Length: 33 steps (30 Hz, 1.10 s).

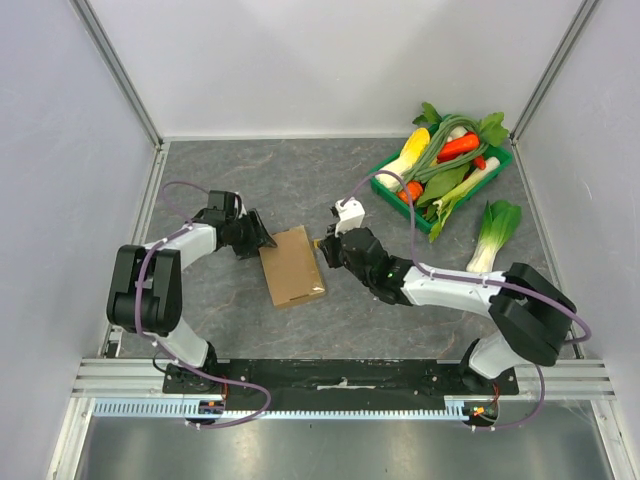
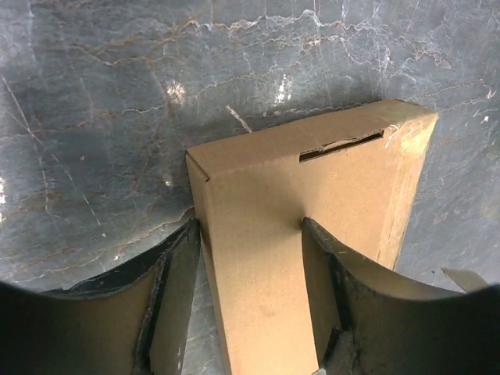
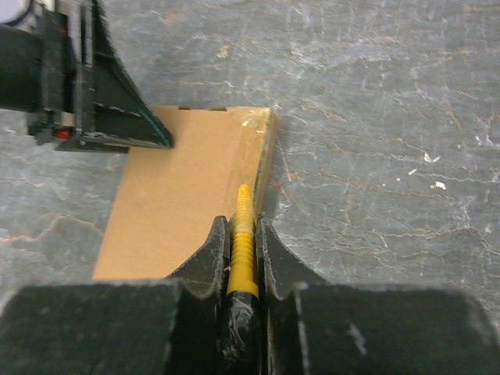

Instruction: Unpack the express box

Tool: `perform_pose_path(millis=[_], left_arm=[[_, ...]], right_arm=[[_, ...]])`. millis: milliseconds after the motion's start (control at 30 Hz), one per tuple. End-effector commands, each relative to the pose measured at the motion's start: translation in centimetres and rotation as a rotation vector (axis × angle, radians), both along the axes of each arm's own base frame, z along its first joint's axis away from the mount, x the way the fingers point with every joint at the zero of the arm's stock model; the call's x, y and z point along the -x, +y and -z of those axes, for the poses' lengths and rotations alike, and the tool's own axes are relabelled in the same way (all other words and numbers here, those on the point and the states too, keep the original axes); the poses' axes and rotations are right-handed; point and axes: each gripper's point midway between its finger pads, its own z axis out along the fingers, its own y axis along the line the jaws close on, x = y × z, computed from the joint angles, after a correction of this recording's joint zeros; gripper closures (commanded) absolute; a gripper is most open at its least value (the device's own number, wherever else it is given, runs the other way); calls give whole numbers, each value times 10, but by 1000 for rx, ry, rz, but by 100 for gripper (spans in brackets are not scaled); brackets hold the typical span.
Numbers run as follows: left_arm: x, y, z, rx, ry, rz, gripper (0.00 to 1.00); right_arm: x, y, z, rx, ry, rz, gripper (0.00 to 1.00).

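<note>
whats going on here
Two robot arms are working on the express box, which lies flat and closed on the table. The left gripper braces its far left corner with fingers spread, one beside the edge and one on top. The right gripper is clamped on a thin yellow tool, its tip at the box's right edge. A green tray of vegetables sits untouched at the far right.
</note>
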Motion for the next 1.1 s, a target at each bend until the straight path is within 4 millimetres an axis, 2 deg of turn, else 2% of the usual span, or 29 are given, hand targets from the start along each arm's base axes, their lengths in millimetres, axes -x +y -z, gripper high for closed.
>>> perform_pose_path(millis=[0, 67, 200, 267, 367, 433, 533, 567, 733, 900, 1067], left_arm=[[-16, 6, -11, -55, -74, 35, 40], [-15, 12, -14, -77, -77, 4, 38], [-28, 22, -46, -111, -171, -66, 34], [-33, 20, -67, -95, -221, -78, 34], [-40, 4, -87, -53, -263, -50, 37], [-43, -16, -98, -13, -282, 10, 40], [-44, -43, -100, 26, -274, 83, 49], [-44, -49, -92, 31, -249, 98, 53], [-46, -79, -84, 73, -222, 160, 63], [-51, -95, -76, 71, -207, 194, 71], [-52, -96, -63, 56, -174, 185, 74]], right_arm=[[-26, 2, -15, 2, -70, 97, 100], [-30, 2, -13, 16, -67, 109, 100], [-34, 7, -13, 16, -77, 112, 100], [-35, 8, -14, 17, -81, 112, 100], [-38, 13, -11, 22, -77, 106, 100], [-39, 17, -8, 23, -70, 101, 100], [-40, 18, 0, 29, -49, 107, 100], [-41, 16, 1, 31, -45, 122, 100], [-39, 11, 4, 25, -40, 134, 100], [-37, 13, 4, 2, -32, 125, 100], [-36, 16, 7, -5, -26, 120, 100]])
